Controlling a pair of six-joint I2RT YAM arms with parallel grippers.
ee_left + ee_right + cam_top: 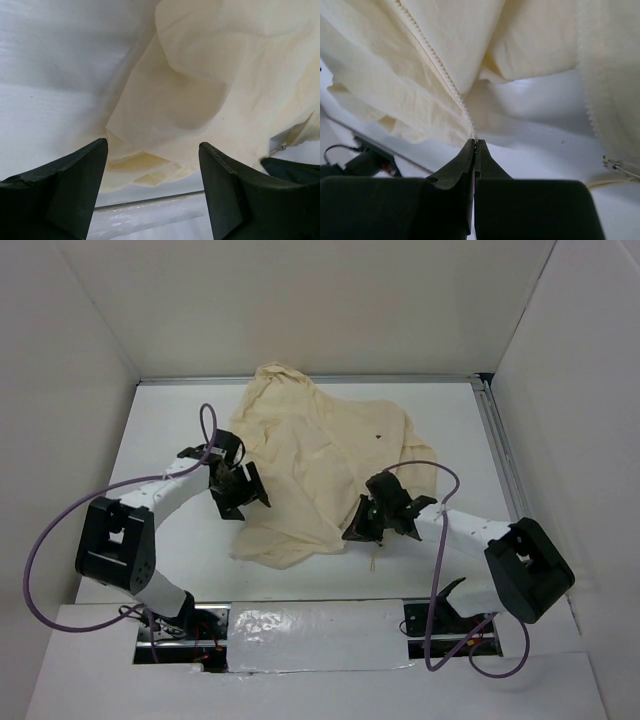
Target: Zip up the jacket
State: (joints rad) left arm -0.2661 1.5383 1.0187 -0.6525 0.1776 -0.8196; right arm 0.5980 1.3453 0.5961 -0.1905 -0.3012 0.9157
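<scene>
Well, the jacket (320,455) lay crumpled across the middle of the table (170,430), its upper part bunched against the far edge and its lower hem sagging toward the near edge, cream cloth all wrinkles, with one tiny dark speck (378,436) showing on its right half. Over on the jacket's left side the left gripper (240,498) sat right at the border of the fabric, and its wrist camera showed the jaws standing wide apart with nothing between them, a folded flap of pale cloth lying on the table just beyond the fingertips (80,165). Off at the right of that same view, what looked like a small metal zipper pull (280,147) peeked out from the cloth. Now the right gripper (362,525) was down at the jacket's lower right border, nearer the near edge, and its wrist camera told the story: both fingers pressed tight together, no gap at all, with a row of zipper teeth (440,65) running down the open front edge straight to the closed tips. Whether a sliver of that edge was nipped between them could not be told. A second row of teeth (587,90) ran down the right of that view, well apart from the first, bare table between the two, so the front lay unzipped. Purple cables (40,540) looped out from both arms
</scene>
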